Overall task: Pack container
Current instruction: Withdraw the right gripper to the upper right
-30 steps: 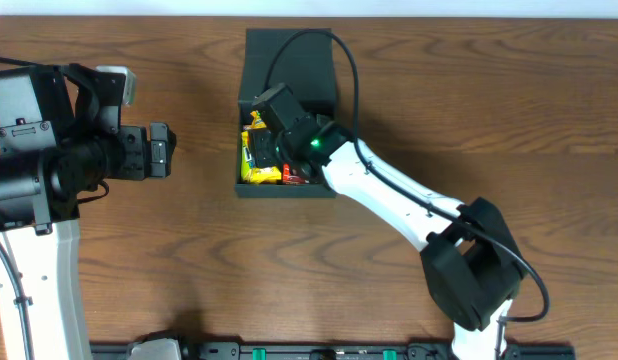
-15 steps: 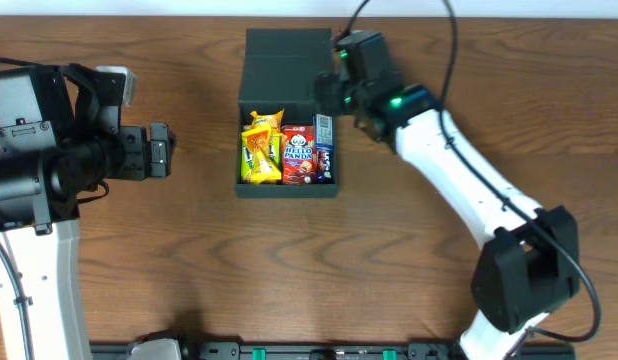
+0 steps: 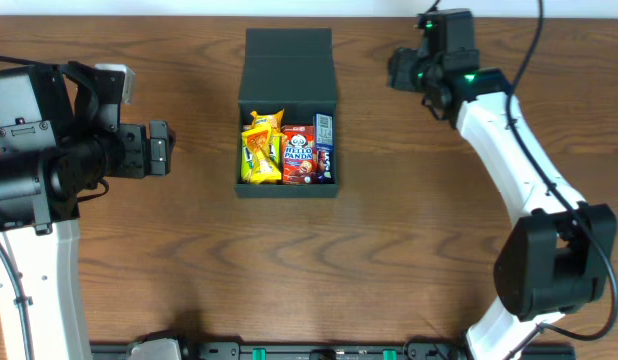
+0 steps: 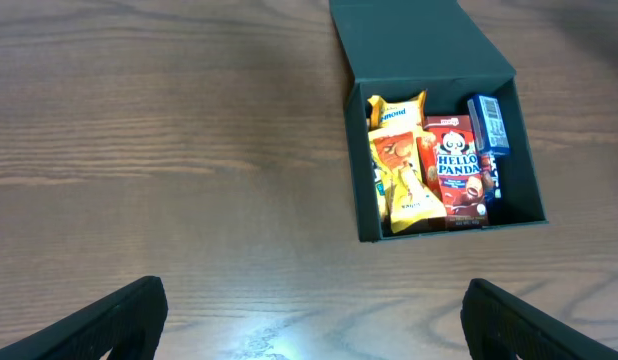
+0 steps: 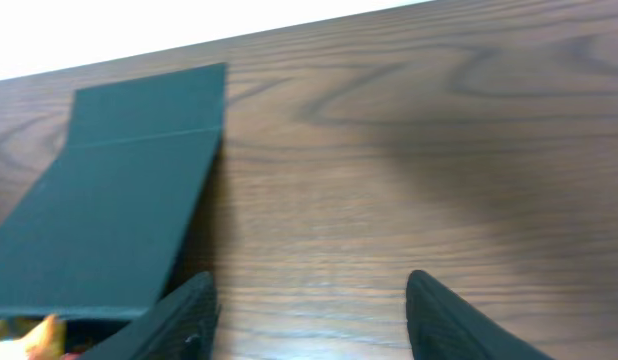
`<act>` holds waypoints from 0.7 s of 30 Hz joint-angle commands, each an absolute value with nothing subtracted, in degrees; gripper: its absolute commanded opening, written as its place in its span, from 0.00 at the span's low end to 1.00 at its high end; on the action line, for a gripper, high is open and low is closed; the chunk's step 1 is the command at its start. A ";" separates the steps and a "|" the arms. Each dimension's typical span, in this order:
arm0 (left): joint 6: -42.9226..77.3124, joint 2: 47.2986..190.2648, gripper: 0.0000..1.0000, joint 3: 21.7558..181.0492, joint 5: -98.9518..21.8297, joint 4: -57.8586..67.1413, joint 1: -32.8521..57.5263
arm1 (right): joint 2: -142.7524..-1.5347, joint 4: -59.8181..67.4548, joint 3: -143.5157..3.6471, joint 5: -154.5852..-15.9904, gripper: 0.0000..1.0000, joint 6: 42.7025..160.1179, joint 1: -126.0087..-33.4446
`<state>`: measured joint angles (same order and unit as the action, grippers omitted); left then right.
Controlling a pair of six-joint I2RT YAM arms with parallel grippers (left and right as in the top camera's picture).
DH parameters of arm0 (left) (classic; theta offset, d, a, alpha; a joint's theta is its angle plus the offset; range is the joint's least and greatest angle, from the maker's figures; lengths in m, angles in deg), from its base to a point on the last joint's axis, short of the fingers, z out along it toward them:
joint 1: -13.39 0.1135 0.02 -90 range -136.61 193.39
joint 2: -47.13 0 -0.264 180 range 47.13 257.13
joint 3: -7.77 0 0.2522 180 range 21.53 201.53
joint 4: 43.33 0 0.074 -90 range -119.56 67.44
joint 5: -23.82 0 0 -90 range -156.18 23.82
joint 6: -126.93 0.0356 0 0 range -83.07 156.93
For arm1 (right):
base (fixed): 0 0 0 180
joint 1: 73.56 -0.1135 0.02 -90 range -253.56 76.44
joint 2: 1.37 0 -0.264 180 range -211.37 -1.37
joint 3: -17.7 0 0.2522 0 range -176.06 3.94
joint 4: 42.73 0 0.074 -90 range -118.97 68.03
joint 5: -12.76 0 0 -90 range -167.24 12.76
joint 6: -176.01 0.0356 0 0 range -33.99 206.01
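Observation:
The dark teal-black container (image 3: 288, 186) stands open at the table's middle back, its flap lid (image 3: 289, 65) raised behind it. It holds yellow snack bags (image 3: 260, 150), a red Hello Panda box (image 3: 298, 153) and a blue snack box (image 3: 324, 140). It also shows in the left wrist view (image 4: 444, 227) and its lid in the right wrist view (image 5: 119, 210). My left gripper (image 3: 161, 149) is open and empty, well left of the container; its fingertips show in the left wrist view (image 4: 314, 325). My right gripper (image 3: 399, 68) is open and empty, right of the lid; its fingertips show in the right wrist view (image 5: 309, 320).
The wooden table (image 3: 409, 230) spreads around the container. Its back edge meets a white surface (image 5: 139, 25) just behind the lid. A black rail (image 3: 309, 351) runs along the front edge.
My right gripper has left the container, lifting out and swinging right and back to beside the lid. The snacks inside are now uncovered. The left arm has not moved.

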<state>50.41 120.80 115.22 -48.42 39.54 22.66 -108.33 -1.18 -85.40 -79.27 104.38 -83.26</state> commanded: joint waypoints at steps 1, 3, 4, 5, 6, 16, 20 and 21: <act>49.97 120.63 0.95 116.09 -48.59 39.54 22.75 | -107.63 -1.07 -86.34 -79.14 0.50 103.49 -81.79; 49.97 120.63 0.95 116.09 -48.62 39.56 22.75 | -107.63 -1.09 -86.34 -79.14 0.37 103.51 -81.46; 49.99 120.63 0.95 116.09 -48.59 39.56 22.75 | -107.63 -1.09 -86.34 -79.11 0.26 103.51 -81.42; 49.97 120.63 0.95 116.09 -48.59 39.34 22.75 | -107.63 -1.13 -86.34 -78.98 0.14 103.51 -81.40; 49.99 120.63 0.95 116.09 -48.59 38.97 22.75 | -107.63 -1.15 -86.34 -78.92 0.05 103.51 -81.40; 49.97 122.29 0.95 116.07 -46.32 35.25 22.73 | -108.09 -2.64 -86.27 -80.01 0.01 103.73 -81.46; 49.95 130.25 0.95 116.07 -45.62 28.56 22.80 | -109.46 -2.42 -86.27 -84.80 0.01 103.73 -81.46; 49.93 132.08 0.95 116.07 -45.18 27.30 22.80 | -109.79 -2.40 -86.25 -85.36 0.01 103.75 -81.46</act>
